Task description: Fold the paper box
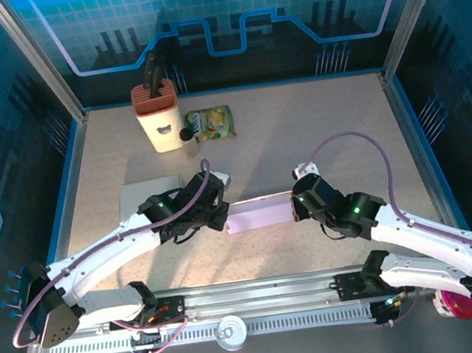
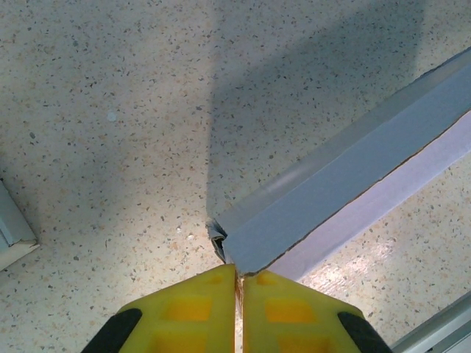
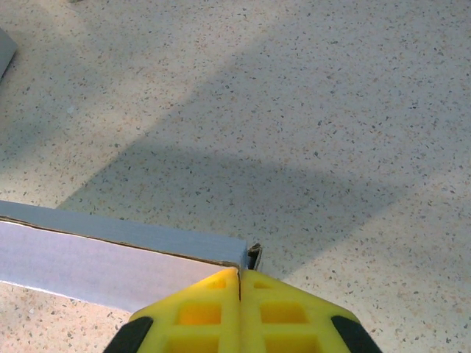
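The left gripper (image 2: 237, 276) has its yellow fingers pressed together on the thin card at one end corner of the long pale grey paper box (image 2: 346, 173). The right gripper (image 3: 239, 276) pinches the opposite end corner the same way. The box is held stretched between them above the speckled beige tabletop (image 1: 317, 131), near the middle of its near edge, with one long wall raised. To fold it well, both pinches should probably move together and level, holding the wall taut so the crease runs straight and does not buckle in the middle.

The long, narrow, pale lilac paper box (image 1: 260, 214) is held crosswise above the table (image 1: 317, 131), one wall raised.
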You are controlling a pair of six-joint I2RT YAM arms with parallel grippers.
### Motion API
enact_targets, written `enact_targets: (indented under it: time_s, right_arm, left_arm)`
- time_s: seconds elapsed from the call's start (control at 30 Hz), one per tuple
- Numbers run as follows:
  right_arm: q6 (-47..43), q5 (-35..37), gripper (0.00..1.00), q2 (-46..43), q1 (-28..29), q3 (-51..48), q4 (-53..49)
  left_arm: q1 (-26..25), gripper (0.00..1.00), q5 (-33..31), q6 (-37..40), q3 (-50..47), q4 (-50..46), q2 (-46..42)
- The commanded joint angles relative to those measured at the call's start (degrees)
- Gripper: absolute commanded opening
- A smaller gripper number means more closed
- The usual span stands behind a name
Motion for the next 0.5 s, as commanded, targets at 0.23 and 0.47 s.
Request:
enact_targets:
  time_s: [0.23, 0.47]
  right_arm:
    - [2.54, 0.58, 0.0, 1.04, 2.32, 1.83, -0.92]
    - [2.89, 1.2, 0.0, 1.49, 3.13, 1.94, -0.96]
  left_arm:
    - [-0.56, 0.07, 1.17, -9.81, 3.4, 0.92, 2.31]
    - [-0.6, 0.06, 0.39, -13.45, 3.73, 0.51, 2.73]
